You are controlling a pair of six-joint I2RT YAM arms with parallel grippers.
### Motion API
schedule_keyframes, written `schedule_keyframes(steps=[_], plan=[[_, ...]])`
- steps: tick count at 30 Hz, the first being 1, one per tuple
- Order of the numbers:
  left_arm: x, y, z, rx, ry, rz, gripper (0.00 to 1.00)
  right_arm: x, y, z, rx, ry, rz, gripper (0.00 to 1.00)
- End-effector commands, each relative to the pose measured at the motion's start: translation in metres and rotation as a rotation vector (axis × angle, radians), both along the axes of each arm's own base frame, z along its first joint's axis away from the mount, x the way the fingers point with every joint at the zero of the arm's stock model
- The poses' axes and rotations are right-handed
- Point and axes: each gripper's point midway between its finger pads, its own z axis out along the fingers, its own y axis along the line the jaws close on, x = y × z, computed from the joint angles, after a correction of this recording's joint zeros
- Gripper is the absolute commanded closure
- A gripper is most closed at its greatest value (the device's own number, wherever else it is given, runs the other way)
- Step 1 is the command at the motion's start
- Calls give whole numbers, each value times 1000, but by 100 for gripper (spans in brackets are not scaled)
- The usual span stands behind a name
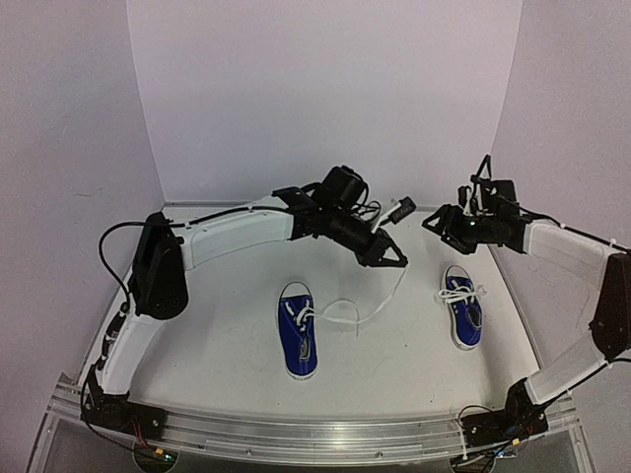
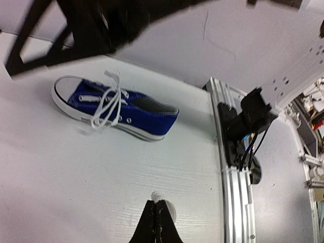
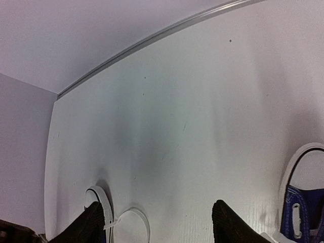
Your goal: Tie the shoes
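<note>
Sneaker of blue canvas with white rubber sole (image 1: 297, 342) lies toe-away on the matte white table (image 1: 394, 370), its twin sneaker (image 1: 461, 306) well apart to the right. Long white lace (image 1: 394, 289) runs from the first up to the left gripper (image 1: 399, 262), fingers (image 2: 151, 223) pressed together on a bit of it in the wrist view. Right gripper (image 3: 159, 223) spread, dark rounded fingertips (image 3: 228, 227) seen in its wrist view and the top view.

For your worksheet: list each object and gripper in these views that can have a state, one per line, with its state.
left shoe: upright on its sole, untied.
left shoe's lace: one end drawn out, rising to the left gripper.
right shoe: upright on its sole, laces tied in a bow.
left gripper: shut on the lace end.
right gripper: open, holding nothing.
</note>
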Motion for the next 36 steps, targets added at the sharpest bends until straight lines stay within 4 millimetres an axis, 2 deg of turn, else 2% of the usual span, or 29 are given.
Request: schedule_keyframes(steps=[1, 3, 4, 5, 8, 9, 11, 13, 15, 19, 25, 30, 36], plan=[[-61, -20, -50, 143, -82, -150, 100, -12, -6, 17, -23, -44, 32, 30], [-77, -16, -77, 220, -105, -197, 100, -14, -4, 15, -19, -36, 47, 30], [-81, -13, -86, 250, -121, -212, 96, -15, -3, 12, -16, -27, 54, 30], [-81, -10, -94, 285, -121, -209, 87, -16, -2, 10, -14, -21, 59, 30], [-56, -6, -101, 332, -139, -115, 53, -20, 4, 0, 5, 10, 92, 29], [-44, -3, -96, 327, -137, -83, 46, -21, 6, -3, 12, 20, 104, 29], [-18, 6, -89, 322, -134, -22, 39, -25, 8, -7, 22, 33, 119, 30], [8, 18, -87, 339, -154, 45, 38, -29, 9, -9, 27, 38, 129, 30], [29, 31, -95, 389, -193, 99, 37, -35, 10, -11, 30, 40, 138, 30], [42, 45, -122, 487, -252, 110, 35, -46, 13, -16, 43, 58, 168, 30], [38, 55, -152, 557, -351, 22, 35, -63, 12, -20, 45, 74, 190, 30], [40, 52, -164, 595, -500, -27, 35, -70, 12, -19, 51, 77, 195, 30], [24, 53, -184, 637, -602, -190, 37, -74, 13, -19, 52, 81, 207, 30]])
